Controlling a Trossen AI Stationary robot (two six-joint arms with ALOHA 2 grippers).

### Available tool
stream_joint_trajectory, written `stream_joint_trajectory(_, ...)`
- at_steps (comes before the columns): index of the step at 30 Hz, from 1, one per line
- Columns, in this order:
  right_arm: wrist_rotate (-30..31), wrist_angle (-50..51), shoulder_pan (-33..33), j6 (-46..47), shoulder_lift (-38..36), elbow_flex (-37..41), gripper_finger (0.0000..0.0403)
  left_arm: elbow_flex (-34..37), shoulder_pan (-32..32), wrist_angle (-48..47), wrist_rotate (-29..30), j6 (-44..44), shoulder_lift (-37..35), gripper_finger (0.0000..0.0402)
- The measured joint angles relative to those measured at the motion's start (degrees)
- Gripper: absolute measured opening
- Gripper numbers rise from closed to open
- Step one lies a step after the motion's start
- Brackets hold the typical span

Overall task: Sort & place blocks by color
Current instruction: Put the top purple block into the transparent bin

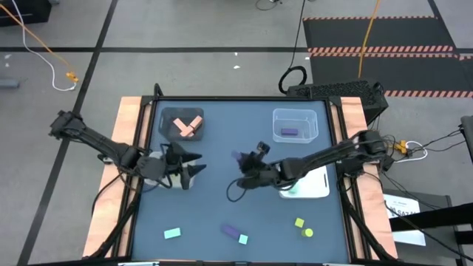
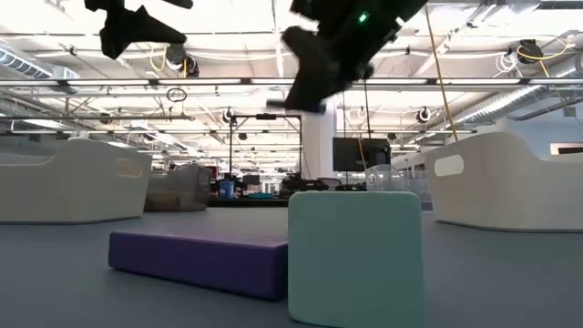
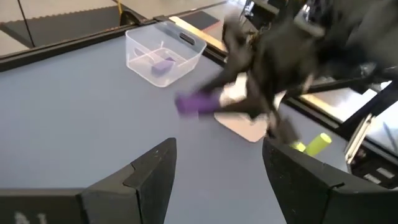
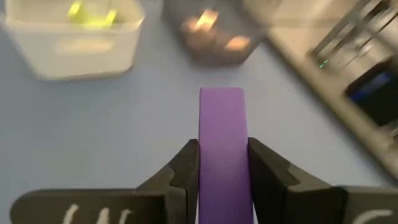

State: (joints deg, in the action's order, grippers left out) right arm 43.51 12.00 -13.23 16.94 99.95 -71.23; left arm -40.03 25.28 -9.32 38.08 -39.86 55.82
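Purple bar (image 4: 222, 149) pinched across its narrow width between the right gripper (image 4: 222, 163) fingers, lifted clear of the table (image 1: 214, 199) near its centre, short of the clear bin (image 1: 295, 124) at the far right holding another purple piece; judged light, rigid, smooth-faced, so liable to twist or slip if gripped off-centre; best taken mid-length on flat opposite sides, as here; left gripper (image 3: 217, 165) hovered left of centre, jaws spread, empty; orange blocks (image 1: 187, 127) lay in the dark bin (image 1: 181, 124) at far left; loose blocks waited along the near edge.
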Motion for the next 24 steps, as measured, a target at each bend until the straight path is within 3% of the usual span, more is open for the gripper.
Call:
stream_joint_trajectory(4,4.7,-12.1,-0.7,-11.7,-7.8,5.8,0.0084,0.0,0.1,4.3,0.4,2.1,4.3,0.0239)
stream_joint_trajectory(8,4.1,-30.1,-0.9,-22.4,-13.4,14.7,0.0084,0.0,0.1,9.4,1.3,4.8,8.8,0.0239)
stream_joint_trajectory(15,-5.7,-57.9,-0.4,-34.1,-18.8,28.7,0.0084,0.0,-1.0,19.4,2.0,10.8,14.8,0.0239)
stream_joint_trajectory(19,-6.0,-58.4,0.8,-34.2,-20.5,30.8,0.0084,0.0,-2.5,22.4,2.0,11.0,16.7,0.0239)
stream_joint_trajectory(24,-5.9,-43.8,4.5,-25.7,-22.8,30.8,0.0084,0.0,-4.5,23.0,2.0,10.9,17.4,0.0239)
